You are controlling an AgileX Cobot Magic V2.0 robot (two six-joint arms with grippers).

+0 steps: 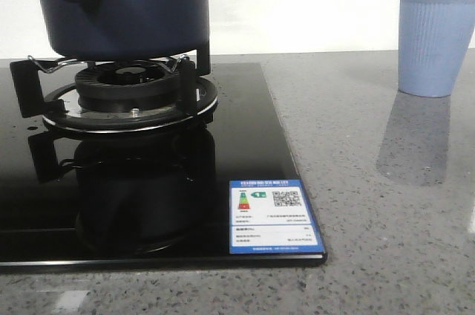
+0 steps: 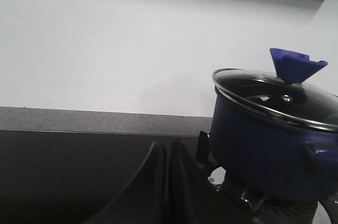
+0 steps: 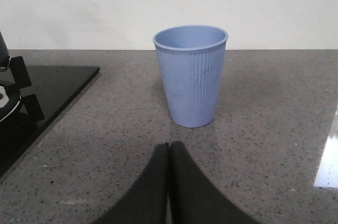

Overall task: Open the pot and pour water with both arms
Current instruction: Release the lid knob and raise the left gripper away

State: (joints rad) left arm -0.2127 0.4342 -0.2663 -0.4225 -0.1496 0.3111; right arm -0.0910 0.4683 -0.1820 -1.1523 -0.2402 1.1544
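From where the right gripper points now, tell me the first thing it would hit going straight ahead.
Most likely the light blue ribbed cup. The right gripper, fingers shut together, points almost straight at its base, with only bare speckled countertop between them. Depth is hard to judge, so it might graze the cup's left side.

A: What do we read from the left wrist view?

B: We see the left gripper [image 2: 168,182] with its two dark fingers [image 2: 145,192] pressed together, tips meeting in a thin seam, nothing between them.

A: And from the right wrist view?

B: We see the right gripper [image 3: 169,176] likewise closed, its fingers [image 3: 193,192] flush along their length and holding nothing. In the front view we find neither arm.
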